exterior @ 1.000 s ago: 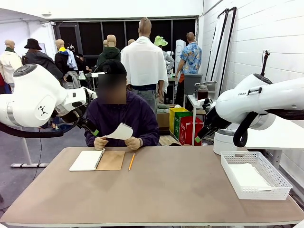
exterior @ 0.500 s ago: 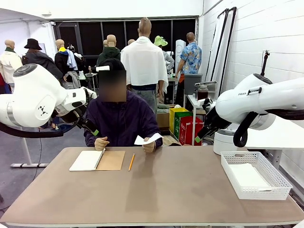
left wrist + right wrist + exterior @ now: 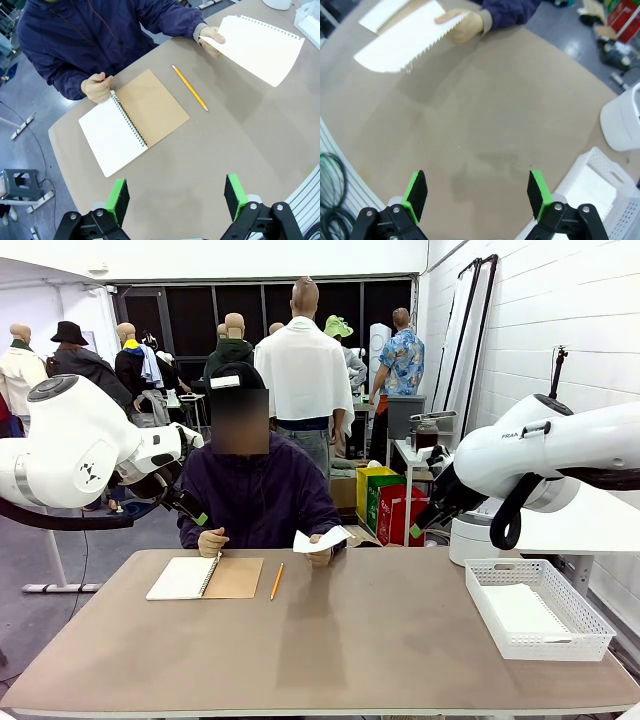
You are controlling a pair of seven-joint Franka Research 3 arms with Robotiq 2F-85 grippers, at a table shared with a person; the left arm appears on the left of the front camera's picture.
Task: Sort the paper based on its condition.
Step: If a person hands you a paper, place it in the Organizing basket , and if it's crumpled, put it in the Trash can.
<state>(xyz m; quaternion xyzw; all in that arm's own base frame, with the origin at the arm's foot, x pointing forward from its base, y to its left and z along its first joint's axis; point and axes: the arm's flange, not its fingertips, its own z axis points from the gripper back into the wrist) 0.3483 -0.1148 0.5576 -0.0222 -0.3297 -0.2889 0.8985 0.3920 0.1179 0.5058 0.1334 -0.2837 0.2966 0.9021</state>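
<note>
- The left gripper (image 3: 176, 186) has its jaws spread wide with nothing between the green pads. In its wrist view they rise from the bottom edge, above bare table (image 3: 240, 135).
- The right gripper (image 3: 476, 181) is just as wide apart and empty. Its pads frame a bare patch of tabletop at the bottom of its own wrist view.
- In the front view the left gripper (image 3: 200, 518) hangs in the air at mid-left, beside the person's shoulder. The right gripper (image 3: 415, 531) hangs at mid-right, off the table's far corner.
- The paper (image 3: 260, 47) is a single white sheet with one ragged, hole-torn edge. It sits at the upper right of the left wrist view, raised off the table and pinched at one corner by the person's hand (image 3: 212, 37).
- In the front view that sheet (image 3: 322, 539) is at centre, over the far table edge.
- The person's other hand (image 3: 97, 87) rests on the top corner of an open spiral notebook (image 3: 132, 122), white page on one side, brown cover on the other.
- A yellow pencil (image 3: 190, 87) lies on the table just beside the notebook, between it and the held sheet.
- A white mesh basket (image 3: 590, 625) stands at the lower right of the front view, with a stack of sheets (image 3: 520, 610) lying flat inside.
</note>
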